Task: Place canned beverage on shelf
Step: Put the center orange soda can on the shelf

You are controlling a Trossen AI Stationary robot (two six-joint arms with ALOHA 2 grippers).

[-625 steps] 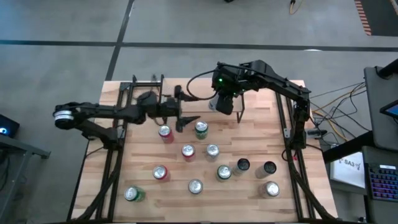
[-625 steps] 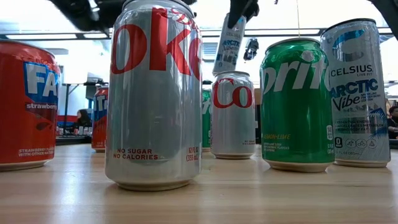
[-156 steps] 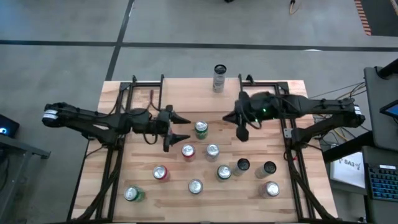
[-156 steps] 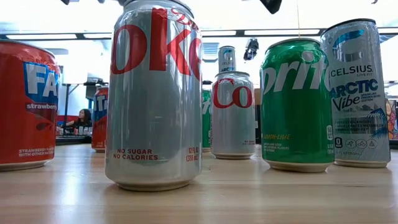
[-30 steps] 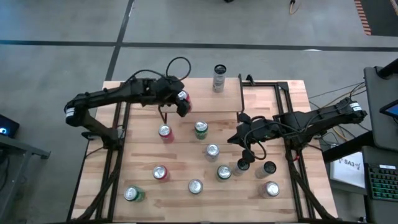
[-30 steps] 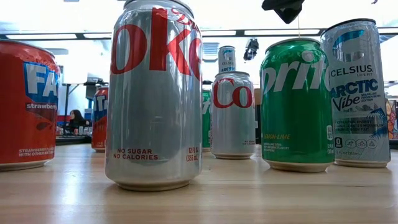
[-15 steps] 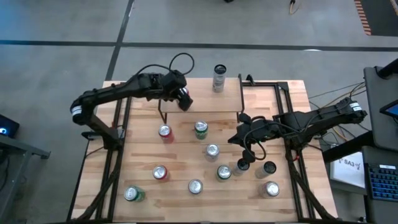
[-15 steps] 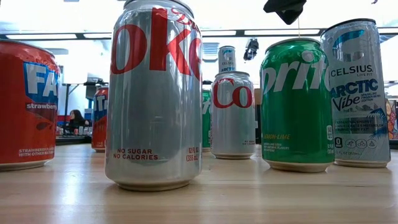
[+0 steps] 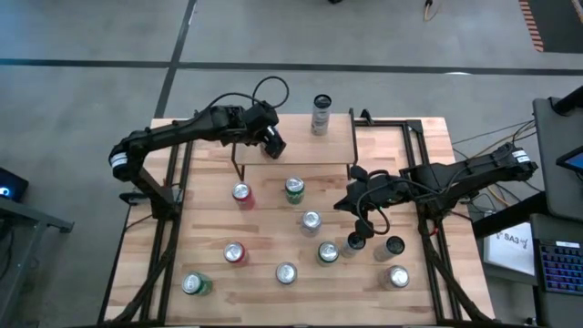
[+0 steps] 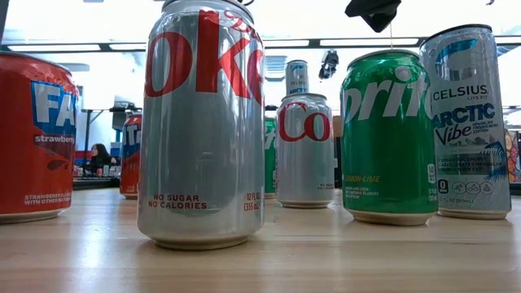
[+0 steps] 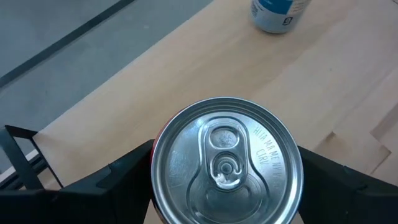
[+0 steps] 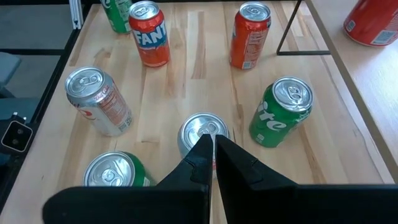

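We have the left gripper [image 9: 271,146] clamped around a red can [image 11: 227,168], on the shelf [image 9: 301,146] near its left edge. It is seated, release it. Right gripper [image 12: 210,163] is shut, empty.

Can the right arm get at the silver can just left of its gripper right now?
Probably yes. The right gripper hangs shut at a tilt to the right of the silver can, with open tabletop between that can and the green Sprite can beside it. It would have to open first. The left gripper is busy at the shelf.
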